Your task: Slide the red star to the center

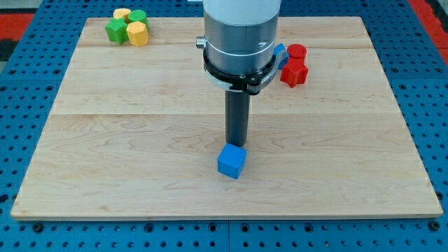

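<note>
- Blocks on the bench [140, 91], as I count them: two red, two yellow, two green, plus one blue cube [232, 162] and a blue piece [281, 51] mostly hidden.
- Red star [294, 73] sits upper right, touching a red cylinder [297, 51]; no long axis I can make out.
- My tip [236, 145] touches the blue cube's top edge, well apart from the star.
- Fingers: none fitted, just the rod.

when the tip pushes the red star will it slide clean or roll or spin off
The red star probably slides rather than rolls: it looks squat and flat-based on the smooth wooden board. Its notched sides may make it twist if pushed off-centre. The red cylinder beside it could get dragged along. My tip is by the blue cube.
</note>
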`<state>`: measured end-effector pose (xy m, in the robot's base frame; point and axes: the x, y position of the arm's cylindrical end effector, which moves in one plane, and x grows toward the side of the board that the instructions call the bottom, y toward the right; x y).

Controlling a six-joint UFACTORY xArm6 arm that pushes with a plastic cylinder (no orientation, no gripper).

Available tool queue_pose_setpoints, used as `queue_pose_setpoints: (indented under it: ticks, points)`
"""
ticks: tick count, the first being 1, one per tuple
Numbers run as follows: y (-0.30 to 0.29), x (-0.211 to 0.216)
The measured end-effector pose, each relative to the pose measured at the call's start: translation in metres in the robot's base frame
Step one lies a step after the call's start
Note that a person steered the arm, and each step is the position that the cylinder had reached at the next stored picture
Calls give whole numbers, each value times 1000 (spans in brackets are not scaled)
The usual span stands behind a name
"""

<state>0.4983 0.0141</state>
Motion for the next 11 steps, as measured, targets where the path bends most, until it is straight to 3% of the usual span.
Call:
queue_pose_setpoints:
  ticks: [8, 9, 10, 11]
  points:
    - [-28, -27]
    - [79, -79]
    - [193, -99]
    - [211, -135]
